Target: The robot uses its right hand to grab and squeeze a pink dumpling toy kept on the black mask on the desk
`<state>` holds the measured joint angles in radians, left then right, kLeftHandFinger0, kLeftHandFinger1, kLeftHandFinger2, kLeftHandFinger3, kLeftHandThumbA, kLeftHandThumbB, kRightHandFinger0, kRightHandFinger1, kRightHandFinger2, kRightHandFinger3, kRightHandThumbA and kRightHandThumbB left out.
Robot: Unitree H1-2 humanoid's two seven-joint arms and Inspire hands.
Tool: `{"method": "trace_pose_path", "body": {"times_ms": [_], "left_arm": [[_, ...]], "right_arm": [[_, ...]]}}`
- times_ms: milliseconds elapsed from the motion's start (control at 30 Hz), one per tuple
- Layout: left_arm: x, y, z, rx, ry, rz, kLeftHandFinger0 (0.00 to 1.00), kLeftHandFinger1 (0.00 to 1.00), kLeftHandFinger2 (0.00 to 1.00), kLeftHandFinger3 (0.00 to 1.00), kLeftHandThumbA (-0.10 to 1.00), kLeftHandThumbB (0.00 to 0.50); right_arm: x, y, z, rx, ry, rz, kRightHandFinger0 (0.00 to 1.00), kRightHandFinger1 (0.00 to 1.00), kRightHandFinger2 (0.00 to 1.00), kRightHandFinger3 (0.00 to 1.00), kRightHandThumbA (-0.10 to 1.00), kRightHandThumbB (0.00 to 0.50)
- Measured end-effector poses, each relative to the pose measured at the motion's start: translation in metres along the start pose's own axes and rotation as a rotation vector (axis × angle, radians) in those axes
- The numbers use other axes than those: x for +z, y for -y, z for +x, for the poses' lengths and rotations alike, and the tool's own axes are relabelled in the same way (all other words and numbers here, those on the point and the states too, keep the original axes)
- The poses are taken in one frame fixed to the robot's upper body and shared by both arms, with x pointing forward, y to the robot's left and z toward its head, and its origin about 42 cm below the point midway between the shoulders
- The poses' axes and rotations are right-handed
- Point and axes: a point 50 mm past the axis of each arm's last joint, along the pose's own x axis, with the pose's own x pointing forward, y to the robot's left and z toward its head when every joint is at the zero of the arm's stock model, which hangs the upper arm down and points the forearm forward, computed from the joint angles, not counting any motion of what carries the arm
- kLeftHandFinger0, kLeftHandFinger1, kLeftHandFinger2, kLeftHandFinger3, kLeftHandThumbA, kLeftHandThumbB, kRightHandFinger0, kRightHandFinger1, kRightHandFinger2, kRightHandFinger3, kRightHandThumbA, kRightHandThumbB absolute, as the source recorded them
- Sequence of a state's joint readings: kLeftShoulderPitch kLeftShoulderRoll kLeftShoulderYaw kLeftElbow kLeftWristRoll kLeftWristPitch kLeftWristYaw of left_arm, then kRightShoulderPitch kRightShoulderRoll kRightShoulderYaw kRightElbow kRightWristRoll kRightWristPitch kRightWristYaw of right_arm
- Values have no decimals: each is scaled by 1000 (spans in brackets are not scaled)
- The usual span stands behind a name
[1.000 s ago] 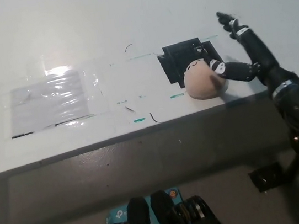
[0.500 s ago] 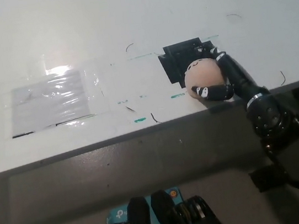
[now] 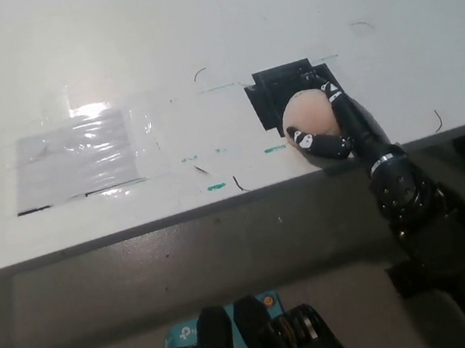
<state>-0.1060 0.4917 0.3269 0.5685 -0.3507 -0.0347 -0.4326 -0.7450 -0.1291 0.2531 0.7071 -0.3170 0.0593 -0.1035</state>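
Right hand (image 3: pixel 340 127) wrapped around pink dumpling toy (image 3: pixel 307 115) on black mask (image 3: pixel 283 89); toy roundish, axis unclear.

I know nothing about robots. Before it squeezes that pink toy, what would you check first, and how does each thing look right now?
1. Toy in place: the pink dumpling toy sits on the black mask near the desk's front edge. Ok.
2. Hand on the toy: the black right hand wraps its right and front side, with the thumb across the front and fingers along the right side. Ok.
3. Grip firm enough to squeeze: the toy looks round, not flattened. Cannot tell.
4. Toy clear of the edge: close, but fully on the desk. Ok.
5. Nothing in the way: only a flat clear plastic sheet lies far to the side. Ok.
6. Left hand out of the way: not in view. Cannot tell.
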Motion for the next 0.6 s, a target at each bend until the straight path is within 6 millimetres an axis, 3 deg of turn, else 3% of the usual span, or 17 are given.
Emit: {"method": "trace_pose_path", "body": {"times_ms": [33,67,100,133,233,267,300,333,367,400,433,467,500,567,600], "left_arm": [[0,0,0,-1,1,1,0,31,133,138,1000,500],[1,1,0,-3,3,3,0,32,140,148,1000,500],[2,1,0,-4,5,4,0,32,142,152,1000,500],[2,1,0,-4,5,5,0,38,148,162,1000,500],[2,1,1,-6,5,7,0,42,158,157,1000,500],[3,1,1,-6,6,8,0,36,159,171,1000,500],[3,1,1,-7,6,9,0,31,154,163,1000,500],[3,1,1,-7,5,9,0,20,143,151,1000,500],[3,1,1,-7,5,9,0,17,140,147,1000,500],[3,1,1,-8,5,9,0,16,138,145,1000,500],[3,1,1,-8,5,9,0,27,143,153,1000,500],[3,0,1,-8,5,9,0,30,145,158,1000,500],[3,0,1,-8,5,9,0,30,138,150,1000,500],[3,0,1,-8,5,9,0,32,146,151,1000,500],[3,0,0,-8,5,9,0,32,146,150,1000,500]], "right_arm": [[-2,0,1,1,6,-1,162,221,489,1000,504,213],[-3,-1,2,-1,17,-4,33,59,311,1000,443,152],[-4,-1,3,-4,26,-11,1,2,171,1000,422,123],[-2,1,5,-9,37,-21,0,0,2,1000,-91,16],[2,-1,7,-12,85,-87,0,0,35,1000,-100,0],[3,-4,6,-14,104,-115,0,48,76,822,-100,0],[5,-7,5,-14,126,-149,54,30,25,345,-100,0],[6,-9,4,-19,144,-175,9,4,4,66,-100,19],[7,-11,4,-22,166,-200,32,59,160,60,-100,32],[7,-14,3,-28,183,-220,28,158,438,199,-100,34],[7,-15,2,-37,194,-230,1,228,629,388,-100,43],[7,-16,1,-49,211,-241,0,311,714,512,-100,57],[7,-17,1,-57,221,-249,0,311,677,525,-100,73],[6,-17,0,-80,239,-269,0,316,640,572,-100,185],[6,-17,0,-92,251,-279,0,319,640,602,-100,198]]}}
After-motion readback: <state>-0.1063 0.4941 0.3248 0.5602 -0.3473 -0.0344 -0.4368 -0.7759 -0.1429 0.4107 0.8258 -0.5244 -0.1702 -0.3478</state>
